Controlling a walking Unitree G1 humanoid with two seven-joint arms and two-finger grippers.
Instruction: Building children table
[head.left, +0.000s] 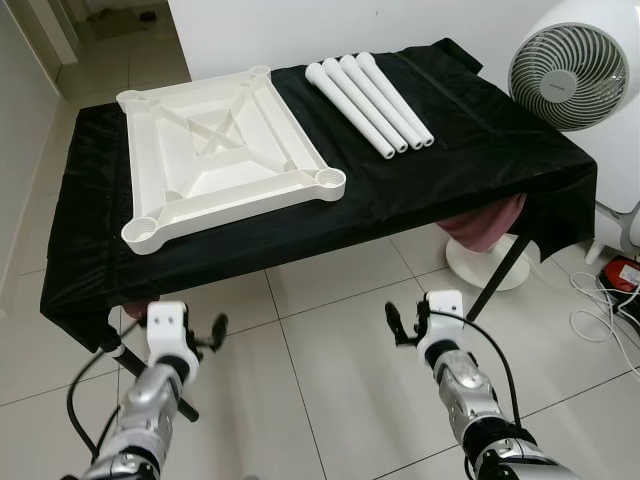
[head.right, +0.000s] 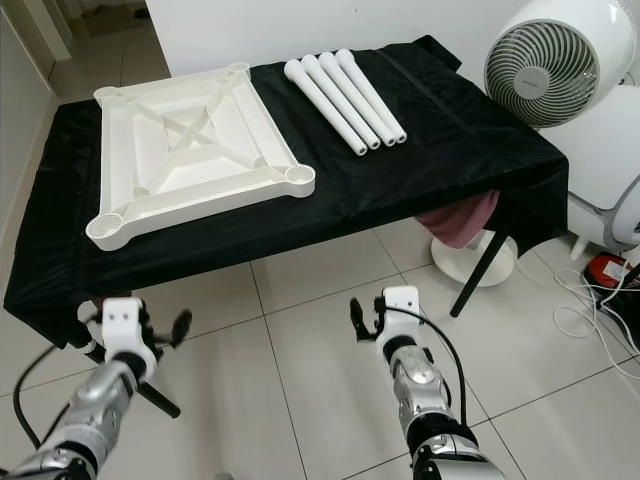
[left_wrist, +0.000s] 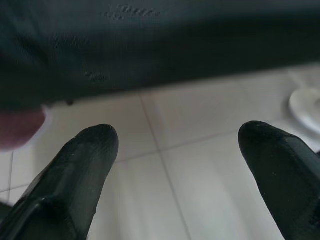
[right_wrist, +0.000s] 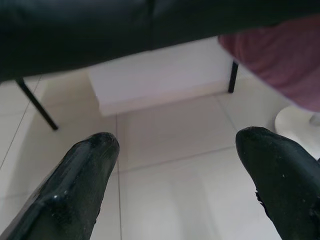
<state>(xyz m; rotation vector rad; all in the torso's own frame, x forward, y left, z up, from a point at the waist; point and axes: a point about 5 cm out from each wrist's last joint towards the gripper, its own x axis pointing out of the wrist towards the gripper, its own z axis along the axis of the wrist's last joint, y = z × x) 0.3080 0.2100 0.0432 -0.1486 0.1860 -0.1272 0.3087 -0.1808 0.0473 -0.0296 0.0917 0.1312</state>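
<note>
Left eye view, from the robot's head: two silver arms reach forward low over the pale tiled floor, short of the work surface. The left pincer and the right pincer both hang empty above the tiles; the wrist views show each pair of black fingers spread wide apart, released, with nothing between them.

Just beyond stands the tabletop, draped in a black cloth whose front edge hangs down toward the floor. A reddish-pink cloth sags out from under the drape at the robot's right, beside a black table leg.

On the drape's left half lies the white plastic table top, turned underside up, with ribs crossing at its middle and a round socket at each corner. Near it on the right, apart from it, four white table legs lie side by side, touching one another, angled toward the far edge.

Farther right, off the tabletop, a white fan stands on a round base, with cables trailing across the floor near it.
</note>
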